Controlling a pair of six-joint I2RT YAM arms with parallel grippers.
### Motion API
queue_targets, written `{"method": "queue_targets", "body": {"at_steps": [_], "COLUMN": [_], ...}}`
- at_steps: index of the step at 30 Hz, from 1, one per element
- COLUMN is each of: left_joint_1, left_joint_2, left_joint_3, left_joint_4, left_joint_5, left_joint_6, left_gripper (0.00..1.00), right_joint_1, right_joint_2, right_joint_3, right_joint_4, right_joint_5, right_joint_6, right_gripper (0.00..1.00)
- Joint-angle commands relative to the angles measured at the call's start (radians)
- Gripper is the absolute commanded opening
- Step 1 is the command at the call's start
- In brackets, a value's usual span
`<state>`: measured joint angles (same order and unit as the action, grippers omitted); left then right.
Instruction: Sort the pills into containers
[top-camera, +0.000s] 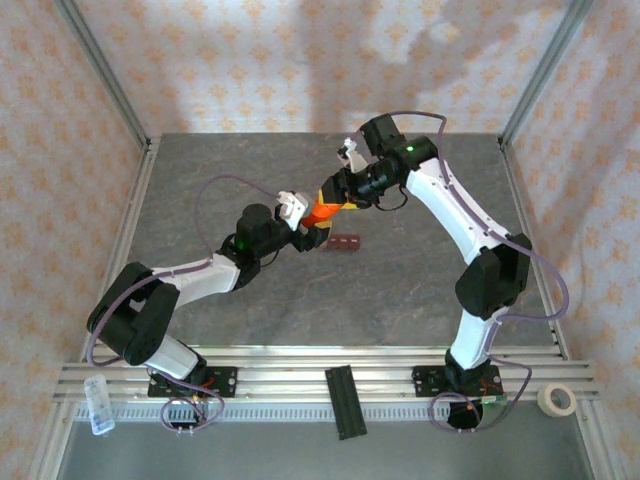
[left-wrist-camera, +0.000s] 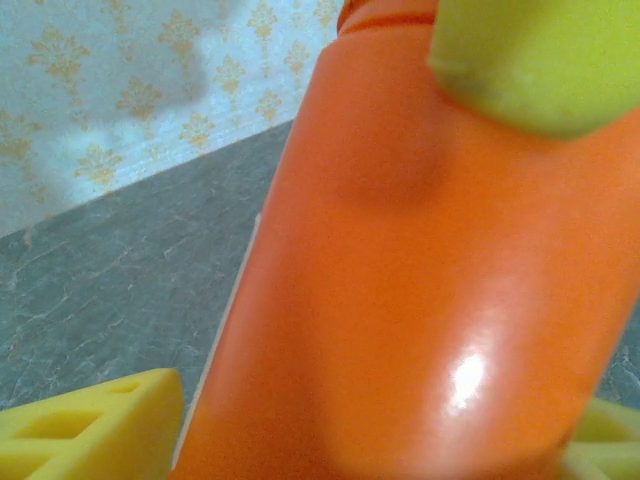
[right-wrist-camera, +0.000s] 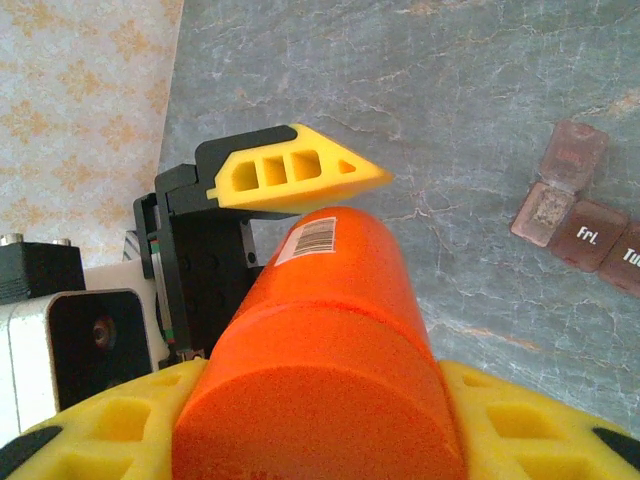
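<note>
Jaws of right gripper (right-wrist-camera: 320, 430) clamp smooth orange cylindrical bottle (right-wrist-camera: 335, 300); left gripper (top-camera: 312, 230): hold unclear.
Red-brown plastic bar of square containers (top-camera: 345, 242) lies nine-to-three o'clock.

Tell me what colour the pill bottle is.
The bottle is orange, clearest in the right wrist view.

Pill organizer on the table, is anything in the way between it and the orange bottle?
Yes. The orange bottle sits in the right tool, and a finger of the left gripper lies between it and the pill organizer, whose end lid stands open.
</note>
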<state>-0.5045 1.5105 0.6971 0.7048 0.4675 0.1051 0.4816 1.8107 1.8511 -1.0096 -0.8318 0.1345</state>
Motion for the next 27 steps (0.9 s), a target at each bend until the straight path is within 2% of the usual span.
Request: {"method": "queue_targets", "body": {"at_steps": [1,7,16,19,23,27], "left_joint_1": [-0.009,-0.014,-0.017,-0.017,-0.017,-0.017], "left_joint_2": [0.011,0.032,0.035,0.03,0.025,0.012], "left_joint_3": [0.044,0.062,0.089,0.091,0.087,0.074], "left_joint_4": [0.024,0.013,0.0,-0.004,-0.01,-0.018], "left_joint_5": [0.01,0.022,0.036,0.013,0.001,-0.013], "left_joint_6": [-0.002,-0.006,-0.066,-0.104,-0.123,-0.128], "left_gripper": [0.71,0.62,0.3,0.17,0.0,0.0], "right_joint_1": [0.007,0.008,0.006,-0.002,-0.037,-0.088], "right_joint_2": [-0.039,-0.043,-0.041,-0.05,-0.093,-0.183], "right_joint_3": [-0.011,-0.019,-0.029,-0.031,-0.048,-0.115], "right_joint_4": [0.003,0.005,0.016,0.047,0.114,0.193], "right_joint_5": [-0.025,-0.026,-0.017,0.001,0.008,0.0], "right_joint_6": [0.001,-0.003,0.0,0.033,0.094,0.14], "right_gripper": [0.26,0.26,0.27,0.37,0.63,0.75]}}
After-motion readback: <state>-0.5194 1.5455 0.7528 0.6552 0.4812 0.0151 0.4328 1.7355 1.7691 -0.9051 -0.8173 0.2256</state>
